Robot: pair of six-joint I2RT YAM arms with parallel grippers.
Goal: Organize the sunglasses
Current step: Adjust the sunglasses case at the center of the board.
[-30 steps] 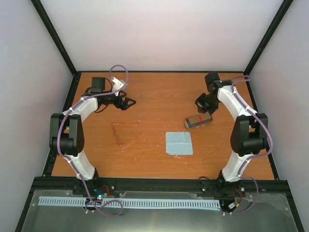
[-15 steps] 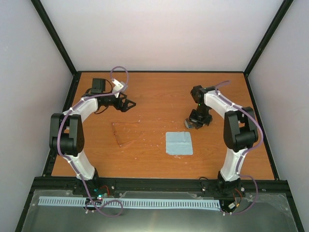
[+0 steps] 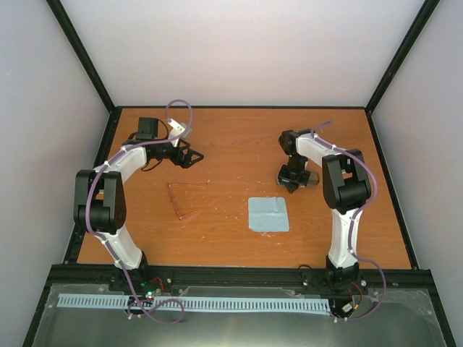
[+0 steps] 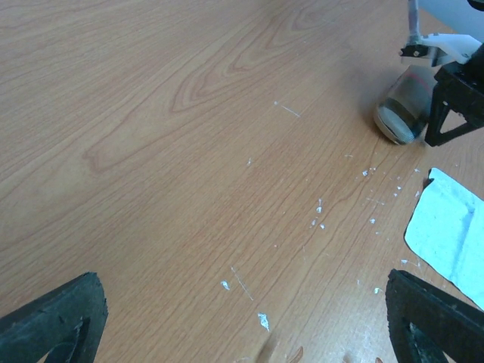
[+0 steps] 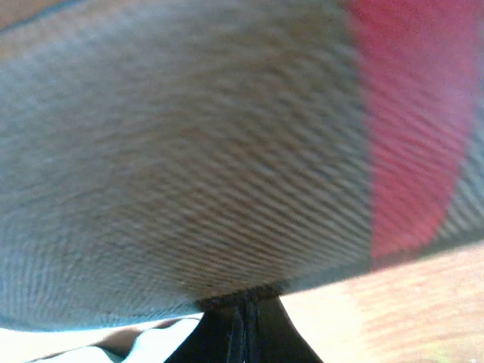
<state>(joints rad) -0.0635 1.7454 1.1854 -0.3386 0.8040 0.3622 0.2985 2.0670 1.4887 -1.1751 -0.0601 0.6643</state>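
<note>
Left end effector [image 3: 197, 156] hangs wide open just beyond the sunglasses [image 3: 187, 201], which lie flat on the bench [image 3: 239, 137], left of the cloth [image 3: 268, 214]. Right end effector [image 3: 293, 178] looks pinched closed, right up against the striped case [image 4: 397, 117].

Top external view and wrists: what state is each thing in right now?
sunglasses: lying on the table, not held.
striped case: lying on its side, right gripper at it.
cloth: spread flat.
left gripper: open, empty.
right gripper: down at the striped case; shut.
</note>
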